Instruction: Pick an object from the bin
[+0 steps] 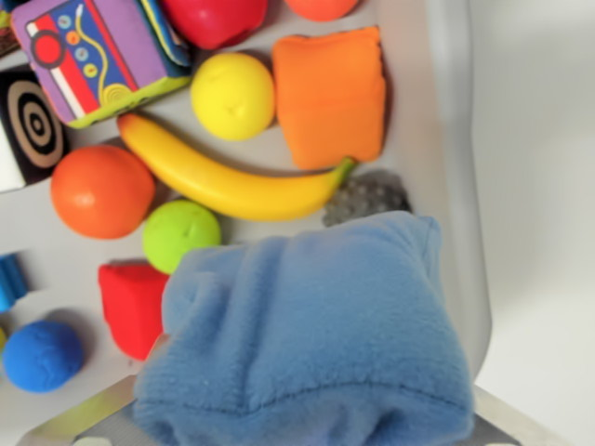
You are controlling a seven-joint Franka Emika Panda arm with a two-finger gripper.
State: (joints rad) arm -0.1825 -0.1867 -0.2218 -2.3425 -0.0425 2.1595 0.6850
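A large blue fleece cushion [311, 325] fills the lower middle of the wrist view, very close to the camera and above the bin's contents. My gripper [297, 413] is shut on it; grey metal fingers [79, 420] show at its lower left and lower right. The cushion hides whatever lies beneath it. Below it, on the grey bin [444, 139] floor, lie a yellow banana [232, 181], a yellow ball [232, 95], an orange cushion [330, 98], an orange ball [100, 190], a green ball [181, 234] and a red block [133, 307].
Also in the bin: a grey spiky ball [365, 197], a blue ball [42, 355], a purple patterned soft cube [98, 51], a red ball [216, 19] and a black-and-white target cube [28, 130]. The bin's wall runs down the right, with a white surface [544, 186] beyond it.
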